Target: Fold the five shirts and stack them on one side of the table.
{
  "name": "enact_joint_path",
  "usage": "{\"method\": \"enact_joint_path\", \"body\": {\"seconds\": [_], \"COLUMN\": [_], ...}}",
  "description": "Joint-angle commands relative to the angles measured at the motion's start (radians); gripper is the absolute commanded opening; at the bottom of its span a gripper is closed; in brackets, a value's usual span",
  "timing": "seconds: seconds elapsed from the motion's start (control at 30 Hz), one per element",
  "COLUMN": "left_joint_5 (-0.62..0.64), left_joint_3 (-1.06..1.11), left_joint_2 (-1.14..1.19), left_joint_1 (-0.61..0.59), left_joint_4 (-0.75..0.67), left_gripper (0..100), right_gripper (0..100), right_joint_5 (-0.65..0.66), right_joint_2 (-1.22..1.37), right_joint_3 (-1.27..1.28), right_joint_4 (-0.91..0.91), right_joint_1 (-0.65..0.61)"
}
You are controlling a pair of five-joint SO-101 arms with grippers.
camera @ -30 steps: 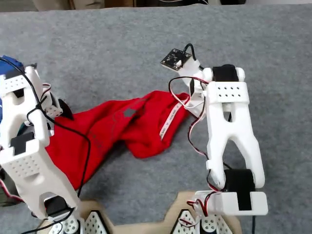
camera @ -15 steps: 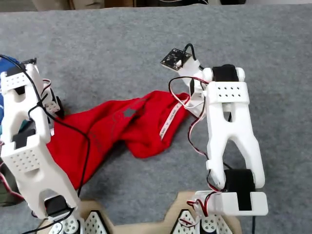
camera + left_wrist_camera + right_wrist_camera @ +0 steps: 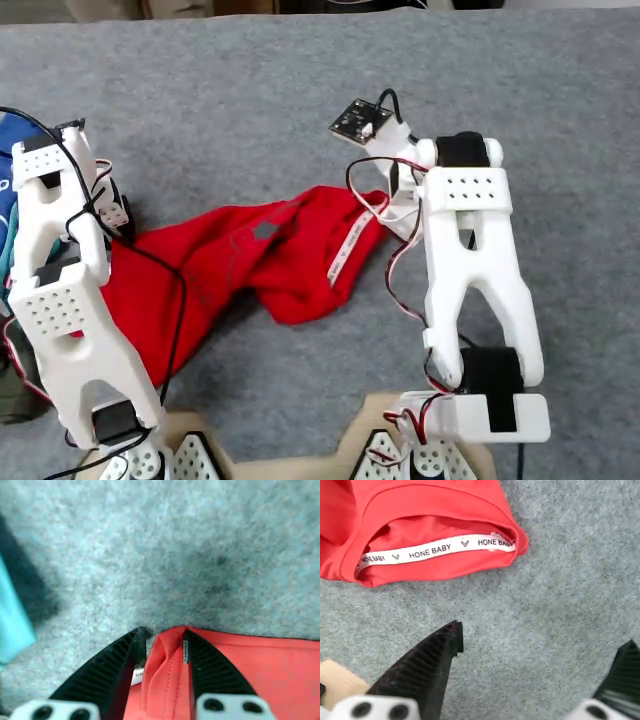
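Grey felt covers the table (image 3: 250, 90), where a crumpled red cotton shirt (image 3: 240, 265) stretches from the left edge toward the middle. The left gripper (image 3: 164, 632) pinches a fold of its edge. The right gripper (image 3: 542, 635) hangs spread just beside the collar. The step looks like flattening the shirt; next the right gripper likely needs to grip the collar end.
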Motion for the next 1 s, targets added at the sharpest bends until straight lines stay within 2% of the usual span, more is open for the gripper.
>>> {"method": "enact_joint_path", "body": {"seconds": [0.0,0.17,0.37,0.43,0.53,0.67,0.8,0.97], "left_joint_5": [0.009,0.009,0.009,0.009,0.006,0.005,0.005,0.005], "left_joint_3": [-0.029,-0.028,-0.028,-0.035,-0.140,-0.396,-0.620,-0.658], "left_joint_2": [0.005,0.005,-0.001,-0.004,-0.004,-0.004,-0.002,0.001], "left_joint_1": [0.006,0.006,0.006,0.008,0.008,0.026,0.064,0.106], "left_joint_4": [0.012,0.012,0.011,0.012,0.077,0.204,0.276,0.276], "left_gripper": [13,1,2,2,2,2,2,2], "right_gripper": [44.7,44.7,44.7,44.7,44.7,44.7,44.7,44.7], "right_joint_5": [-0.009,-0.009,-0.012,-0.064,-0.146,-0.209,-0.284,-0.422], "right_joint_2": [-0.041,-0.041,-0.042,-0.039,-0.038,0.036,0.220,0.456], "right_joint_3": [-0.001,-0.001,-0.016,-0.050,-0.130,-0.275,-0.417,-0.639], "right_joint_4": [-0.014,-0.012,-0.011,-0.009,-0.009,-0.011,-0.064,-0.052], "right_joint_1": [-0.005,-0.005,-0.012,-0.012,-0.012,-0.031,-0.127,-0.305]}}
